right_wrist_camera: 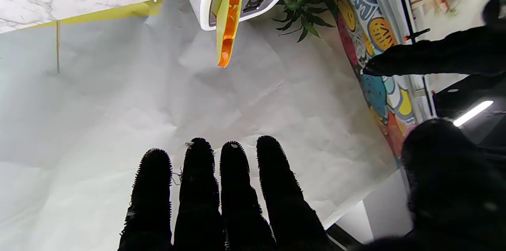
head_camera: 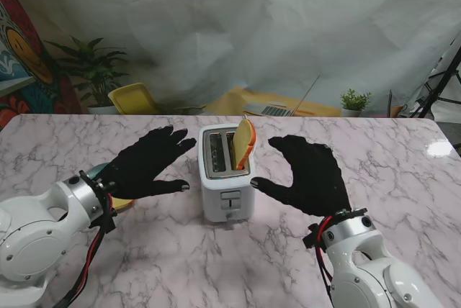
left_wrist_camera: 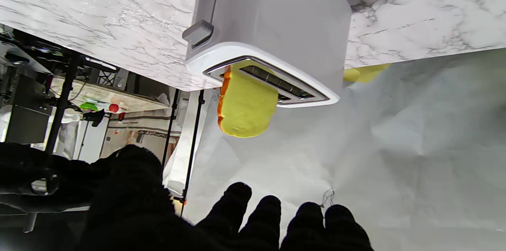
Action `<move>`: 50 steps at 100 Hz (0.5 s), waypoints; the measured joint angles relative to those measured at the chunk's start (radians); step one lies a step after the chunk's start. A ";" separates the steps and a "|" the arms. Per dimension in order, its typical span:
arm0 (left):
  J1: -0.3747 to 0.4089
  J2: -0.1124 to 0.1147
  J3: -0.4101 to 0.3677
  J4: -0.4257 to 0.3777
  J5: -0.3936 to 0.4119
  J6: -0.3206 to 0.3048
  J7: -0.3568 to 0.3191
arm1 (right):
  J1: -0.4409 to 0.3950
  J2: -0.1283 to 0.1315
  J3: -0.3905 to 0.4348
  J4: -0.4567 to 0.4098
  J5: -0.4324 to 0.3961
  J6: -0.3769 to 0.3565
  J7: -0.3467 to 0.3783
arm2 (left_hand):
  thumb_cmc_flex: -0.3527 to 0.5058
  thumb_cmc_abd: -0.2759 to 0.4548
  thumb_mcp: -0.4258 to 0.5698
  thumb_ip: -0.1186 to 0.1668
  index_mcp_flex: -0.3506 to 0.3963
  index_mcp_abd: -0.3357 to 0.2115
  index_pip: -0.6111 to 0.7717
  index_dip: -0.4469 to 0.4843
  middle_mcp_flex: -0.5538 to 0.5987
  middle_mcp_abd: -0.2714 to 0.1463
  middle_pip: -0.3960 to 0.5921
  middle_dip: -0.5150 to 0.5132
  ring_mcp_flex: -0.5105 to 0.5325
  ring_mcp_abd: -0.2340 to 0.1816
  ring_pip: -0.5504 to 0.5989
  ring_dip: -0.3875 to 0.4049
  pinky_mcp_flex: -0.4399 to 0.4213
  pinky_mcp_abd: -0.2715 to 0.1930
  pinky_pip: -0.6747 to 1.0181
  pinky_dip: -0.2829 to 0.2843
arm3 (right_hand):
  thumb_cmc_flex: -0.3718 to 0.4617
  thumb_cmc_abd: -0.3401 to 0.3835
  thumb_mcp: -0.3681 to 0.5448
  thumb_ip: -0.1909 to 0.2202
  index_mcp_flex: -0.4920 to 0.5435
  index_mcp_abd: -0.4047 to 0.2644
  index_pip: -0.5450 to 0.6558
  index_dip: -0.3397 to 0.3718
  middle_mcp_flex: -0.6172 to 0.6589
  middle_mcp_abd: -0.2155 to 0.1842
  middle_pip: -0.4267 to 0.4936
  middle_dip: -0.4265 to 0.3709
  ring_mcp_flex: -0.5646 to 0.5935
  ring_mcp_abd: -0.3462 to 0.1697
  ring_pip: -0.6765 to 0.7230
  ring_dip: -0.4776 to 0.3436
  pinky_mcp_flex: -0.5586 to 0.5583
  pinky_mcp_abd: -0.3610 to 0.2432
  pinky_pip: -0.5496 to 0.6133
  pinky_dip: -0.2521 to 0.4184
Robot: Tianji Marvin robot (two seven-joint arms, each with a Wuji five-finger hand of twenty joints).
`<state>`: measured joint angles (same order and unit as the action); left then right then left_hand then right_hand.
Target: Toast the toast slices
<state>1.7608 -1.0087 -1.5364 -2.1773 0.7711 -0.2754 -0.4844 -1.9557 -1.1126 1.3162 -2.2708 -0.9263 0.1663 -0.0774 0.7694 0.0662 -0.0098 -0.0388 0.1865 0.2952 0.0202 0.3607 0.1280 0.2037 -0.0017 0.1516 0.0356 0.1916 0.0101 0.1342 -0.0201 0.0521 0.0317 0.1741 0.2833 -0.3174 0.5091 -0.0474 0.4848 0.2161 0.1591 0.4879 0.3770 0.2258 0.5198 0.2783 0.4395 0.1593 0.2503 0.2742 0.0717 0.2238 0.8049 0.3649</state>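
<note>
At the centre of the stand view, the toast slice stands tilted, half out of the toaster's right slot. The left hand and right hand flank it, fingers spread, grasping nothing, probably ready to seat it.

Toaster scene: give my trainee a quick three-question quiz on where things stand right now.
1. True or false: the toast slice is pushed fully down inside the toaster.
2. Which slot holds the slice, seen from the stand? A) the one toward the robot's left B) the one toward the robot's right C) neither
3. Fill in: the left hand and right hand each hold ____.

Key:
1. False: it sticks up out of its slot, tilted.
2. B; the other slot looks empty.
3. Nothing: both are open, fingers apart, one on either side of the toaster and not touching it.
</note>
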 measured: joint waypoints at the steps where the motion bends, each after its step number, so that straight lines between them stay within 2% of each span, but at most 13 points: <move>1: 0.003 0.000 -0.002 -0.001 0.003 0.002 0.002 | -0.001 0.000 0.002 0.001 -0.001 -0.006 0.000 | 0.000 0.000 0.000 0.000 0.000 0.000 0.000 0.000 0.000 0.000 0.000 0.000 0.000 0.000 0.000 0.000 0.000 0.000 0.000 0.000 | 0.000 0.000 0.000 0.000 0.000 0.000 0.000 0.000 0.000 0.000 0.000 0.000 0.000 0.000 0.000 0.000 0.001 0.000 0.000 0.000; 14: 0.054 -0.007 -0.032 -0.019 0.041 0.040 0.023 | -0.010 0.004 0.033 0.007 -0.008 -0.066 0.003 | 0.000 0.000 0.000 0.000 0.000 0.000 0.000 0.000 0.000 0.000 0.000 0.000 0.000 0.000 0.000 0.001 0.000 0.000 0.000 0.000 | 0.000 0.000 -0.012 0.000 0.001 -0.001 0.012 0.000 0.013 -0.001 -0.002 0.000 0.011 -0.002 0.000 -0.001 0.009 -0.003 0.002 -0.012; 38: 0.136 -0.015 -0.095 -0.047 0.083 0.091 0.027 | -0.029 0.009 0.072 0.006 -0.009 -0.091 0.030 | 0.008 -0.023 -0.004 0.000 0.000 0.002 0.000 0.000 0.000 0.004 0.000 0.000 0.000 0.003 0.000 0.018 0.000 0.000 0.000 0.013 | 0.000 0.000 -0.015 0.000 0.012 -0.002 0.036 -0.011 0.040 -0.001 -0.011 0.000 0.024 -0.002 0.000 -0.015 0.020 -0.004 0.014 -0.034; 50: 0.157 -0.017 -0.115 -0.061 0.155 0.107 0.020 | -0.033 0.012 0.074 0.006 -0.010 -0.096 0.034 | 0.008 -0.034 -0.004 0.000 0.000 0.004 0.000 0.000 0.000 0.010 0.000 0.000 0.000 0.005 0.000 0.020 0.000 0.001 0.000 0.023 | 0.000 0.000 -0.017 0.000 0.012 -0.012 0.037 -0.012 0.051 -0.002 -0.011 0.000 0.037 -0.003 0.000 -0.015 0.023 -0.004 0.025 -0.036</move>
<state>1.9182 -1.0255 -1.6510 -2.2379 0.9265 -0.1689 -0.4642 -1.9888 -1.1009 1.3903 -2.2648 -0.9362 0.0703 -0.0437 0.7775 0.0322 -0.0134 -0.0388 0.1865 0.2996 0.0202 0.3603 0.1280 0.2139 -0.0017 0.1516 0.0356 0.1968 0.0097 0.1542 -0.0201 0.0536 0.0317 0.1967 0.2836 -0.3174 0.4917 -0.0474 0.4964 0.2036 0.1964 0.4755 0.4281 0.2242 0.5089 0.2781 0.4760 0.1562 0.2504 0.2591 0.0944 0.2198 0.8296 0.3289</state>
